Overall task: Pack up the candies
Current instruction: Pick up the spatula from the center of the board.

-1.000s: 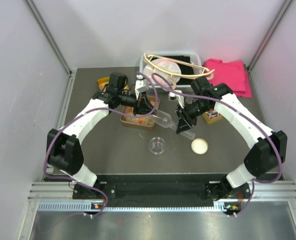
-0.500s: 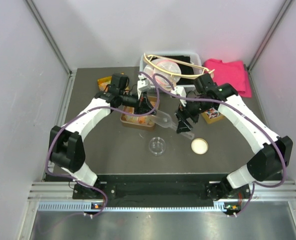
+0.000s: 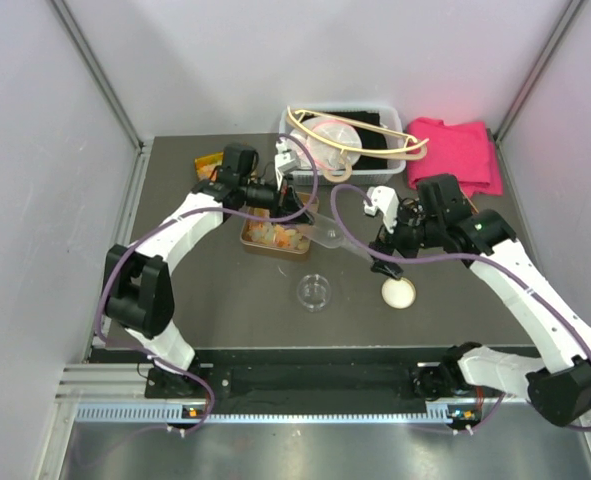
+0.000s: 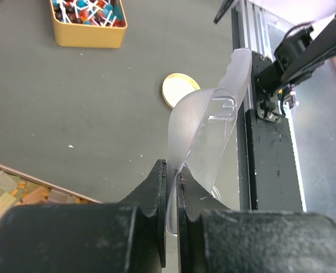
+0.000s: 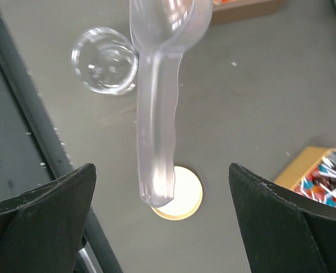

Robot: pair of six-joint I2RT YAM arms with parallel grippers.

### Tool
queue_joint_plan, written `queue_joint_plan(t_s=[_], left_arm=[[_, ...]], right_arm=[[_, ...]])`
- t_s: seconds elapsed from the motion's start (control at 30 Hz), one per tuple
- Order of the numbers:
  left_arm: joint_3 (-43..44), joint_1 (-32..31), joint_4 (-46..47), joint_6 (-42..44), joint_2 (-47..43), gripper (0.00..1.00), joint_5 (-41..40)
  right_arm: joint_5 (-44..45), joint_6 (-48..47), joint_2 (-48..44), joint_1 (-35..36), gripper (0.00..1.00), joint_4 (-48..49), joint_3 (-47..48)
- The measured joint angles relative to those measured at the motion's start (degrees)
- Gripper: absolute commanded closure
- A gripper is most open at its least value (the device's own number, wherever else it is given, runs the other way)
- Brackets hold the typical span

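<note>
"What just changed?"

"The right gripper let go of the scoop. It is wide open now and has backed toward the right edge."

"Who has the scoop?"

"The left gripper pinches its bowl tight. The candies sit in the tin, mid-bench, nearer the far edge. I think scooping can't start yet."

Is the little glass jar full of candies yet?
Empty. The right wrist view looks straight down into the jar and shows only clear glass, nothing inside.
</note>
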Motion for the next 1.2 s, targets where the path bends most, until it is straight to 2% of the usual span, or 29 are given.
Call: queue_joint_plan(t_s=[0.27, 0.4, 0.73, 1.07, 1.17, 1.2], left_arm=[[3.21, 0.7, 3.43, -7.85, 4.33, 1.0, 0.26], [3.96, 0.98, 5.11, -12.94, 6.78, 1.0, -0.55], [3.91, 3.19, 10.67, -22.32, 8.44, 1.0, -0.33], [3.61, 3.41, 14.43, -26.8, 8.46, 1.0, 1.79], [3.52, 3.41, 14.93, -27.32, 8.46, 1.0, 2.16], [3.43, 3.41, 15.04, -27.39, 8.46, 1.0, 2.32]], right_arm=[[8.46, 0.42, -3.06, 1.09, 0.05, 6.34, -3.56], [13.7, 0.2, -2.73, 4.9, 0.13, 8.85, -3.56], [26.08, -3.3, 3.69, 13.09, 0.27, 11.91, -3.56], [37.66, -5.81, 9.05, 16.22, 0.32, 16.31, -3.56], [39.39, -6.58, 9.81, 16.87, 0.37, 17.2, -3.56], [39.69, -6.71, 9.88, 16.92, 0.44, 17.38, -3.56]])
